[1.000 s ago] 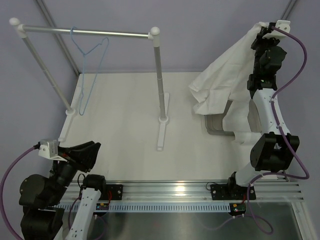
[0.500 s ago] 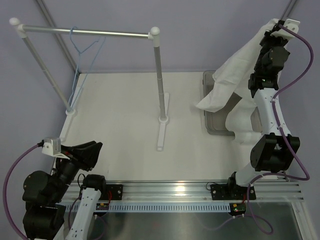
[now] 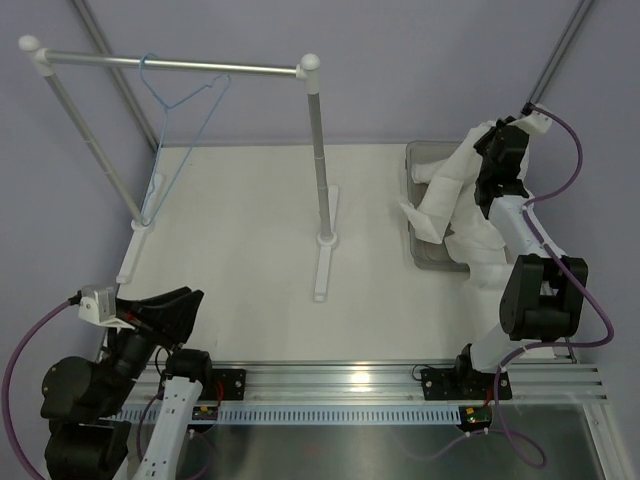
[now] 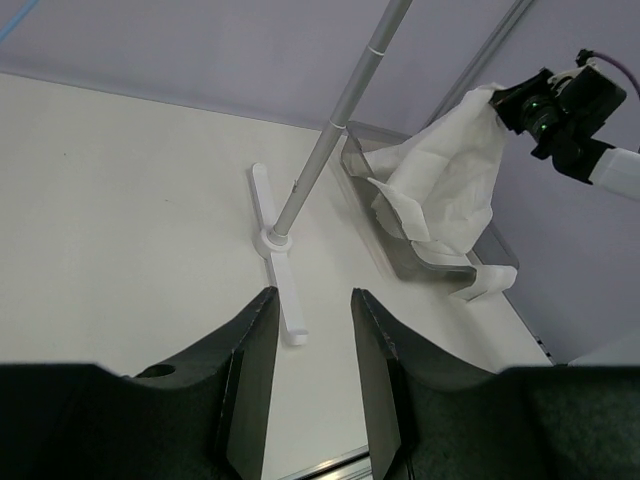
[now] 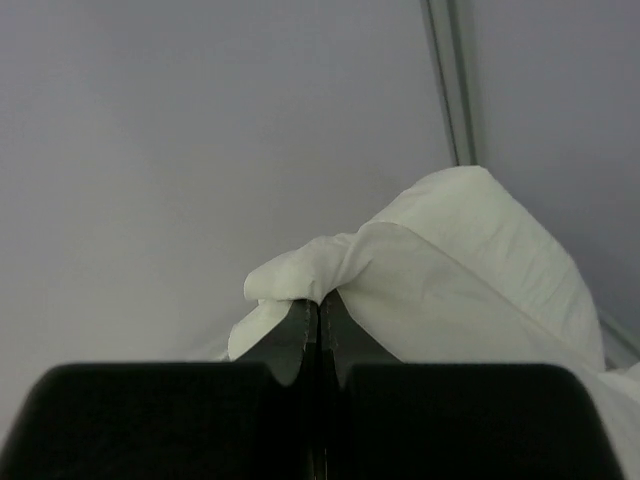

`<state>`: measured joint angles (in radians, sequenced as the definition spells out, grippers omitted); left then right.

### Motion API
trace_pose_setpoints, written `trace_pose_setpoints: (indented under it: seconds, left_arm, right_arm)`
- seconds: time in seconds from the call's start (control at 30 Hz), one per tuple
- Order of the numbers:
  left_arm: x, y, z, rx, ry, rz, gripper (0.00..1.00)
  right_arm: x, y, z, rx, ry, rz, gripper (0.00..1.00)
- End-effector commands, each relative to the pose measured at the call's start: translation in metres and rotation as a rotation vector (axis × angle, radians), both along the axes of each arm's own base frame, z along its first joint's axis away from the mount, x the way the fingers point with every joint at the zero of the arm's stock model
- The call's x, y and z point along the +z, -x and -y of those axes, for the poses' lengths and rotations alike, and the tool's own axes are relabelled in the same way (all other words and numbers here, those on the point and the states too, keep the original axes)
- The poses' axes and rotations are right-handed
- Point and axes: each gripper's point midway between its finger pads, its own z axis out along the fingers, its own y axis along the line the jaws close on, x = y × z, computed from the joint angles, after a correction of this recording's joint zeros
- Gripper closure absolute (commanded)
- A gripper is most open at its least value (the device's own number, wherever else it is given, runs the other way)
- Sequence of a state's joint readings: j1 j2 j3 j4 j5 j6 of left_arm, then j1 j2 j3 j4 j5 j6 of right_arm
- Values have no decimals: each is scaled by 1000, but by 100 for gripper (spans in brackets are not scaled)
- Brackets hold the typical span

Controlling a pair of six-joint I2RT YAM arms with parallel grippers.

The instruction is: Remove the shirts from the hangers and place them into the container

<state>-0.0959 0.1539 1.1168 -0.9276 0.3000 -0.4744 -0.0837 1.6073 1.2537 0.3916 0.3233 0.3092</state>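
Right tool point(image 5: 318, 308) clamps shirt point(image 5: 455, 250) | shirt spills over bin point(image 3: 428, 262) edge

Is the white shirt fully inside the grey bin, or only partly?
Only partly: the shirt has its lower folds in the bin; the right gripper, shut on its top, holds the rest above the rim.

A matte white table point(image 3: 250, 260) stands against plain lavender-grey walls point(image 3: 400, 60). A silver garment rail point(image 3: 180, 66) with white knobs spans 10 to 12 o'clock on white feet point(image 3: 322, 270). Grey struts point(image 3: 560, 45) rise at 11 and 1 o'clock. Soft, even light glints off the aluminium edge rail point(image 3: 340, 385) at 6 o'clock.
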Motion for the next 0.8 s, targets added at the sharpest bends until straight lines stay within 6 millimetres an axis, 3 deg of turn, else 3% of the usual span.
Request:
trace_pose_setpoints:
  seconds: [0.0,0.03,0.13,0.17,0.23,0.3,0.57,0.63,0.73,0.77]
  left_arm:
    - [14,13,5,-29,25,60,60]
    - [15,15,5,-31,30,61,60]
    - [15,18,4,-24,36,58,61]
    - [12,19,5,-26,36,46,61]
    - [12,20,9,-46,39,31,62]
    - [12,23,16,-87,35,13,63]
    - [24,33,17,-86,7,4,62]
    - [25,35,18,-88,7,-1,62]
    - [21,36,19,-98,5,-11,62]
    - [20,35,19,-97,4,-13,62]
  right_arm:
    - [-9,2,-50,121,-133,-30,100]
    - [-15,1,-80,173,-126,-61,100]
    - [-44,1,-104,208,-195,-193,100]
    - [-62,4,-112,208,-250,-257,100]
    - [-82,11,-116,198,-295,-323,100]
    - [-107,22,-114,144,-359,-401,100]
    - [-152,54,-76,-40,-435,-537,99]
    - [-159,59,-67,-48,-451,-564,84]
    - [-155,65,-65,-34,-397,-566,59]
    - [-152,67,-65,-30,-379,-561,40]
